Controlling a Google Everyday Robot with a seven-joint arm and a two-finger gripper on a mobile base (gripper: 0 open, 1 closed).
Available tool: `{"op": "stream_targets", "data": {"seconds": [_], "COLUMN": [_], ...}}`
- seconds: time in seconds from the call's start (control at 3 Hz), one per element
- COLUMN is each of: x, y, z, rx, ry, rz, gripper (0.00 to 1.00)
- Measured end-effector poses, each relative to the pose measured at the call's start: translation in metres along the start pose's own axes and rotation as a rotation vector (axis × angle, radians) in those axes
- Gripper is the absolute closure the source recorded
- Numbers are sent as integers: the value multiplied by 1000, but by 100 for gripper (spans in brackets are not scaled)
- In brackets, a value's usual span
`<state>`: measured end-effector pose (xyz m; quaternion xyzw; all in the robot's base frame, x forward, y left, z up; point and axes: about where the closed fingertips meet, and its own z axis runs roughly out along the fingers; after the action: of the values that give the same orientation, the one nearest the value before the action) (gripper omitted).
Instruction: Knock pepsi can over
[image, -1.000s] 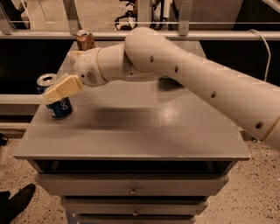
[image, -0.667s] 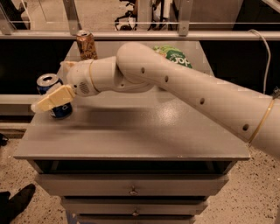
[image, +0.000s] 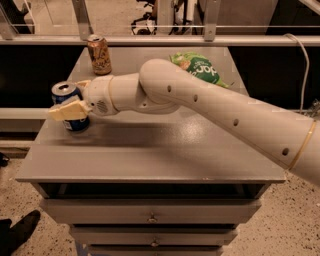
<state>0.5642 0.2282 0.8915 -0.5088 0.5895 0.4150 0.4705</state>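
The pepsi can (image: 63, 93) is blue with a silver top and stands upright near the left edge of the grey table (image: 150, 155). My gripper (image: 75, 98) is at the can, at the end of the white arm that reaches in from the right. One cream finger (image: 67, 111) lies across the front of the can and hides its middle. The other finger (image: 81, 83) shows just behind the can. The fingers stand apart with the can between them.
A brown-orange can (image: 99, 55) stands upright at the back left of the table. A green chip bag (image: 200, 67) lies at the back right. The table has drawers below its front edge (image: 150, 180). A metal rail (image: 160, 40) runs behind it.
The arm has swung lower and more across the table, and the near finger dipped a little along the can. The pepsi can stays upright but has shifted a little to the right.
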Motion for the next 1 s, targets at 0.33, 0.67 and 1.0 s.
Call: {"op": "stream_targets", "data": {"seconds": [0.33,0.67,1.0], "x": [-3,-24,-32], "y": [-12,-35,-66], "z": [-19,-60,-111], "rx": [20,56,94], "ry": [9,70,222], "rz": [17,-6,-47], "gripper": [88,100,100]}}
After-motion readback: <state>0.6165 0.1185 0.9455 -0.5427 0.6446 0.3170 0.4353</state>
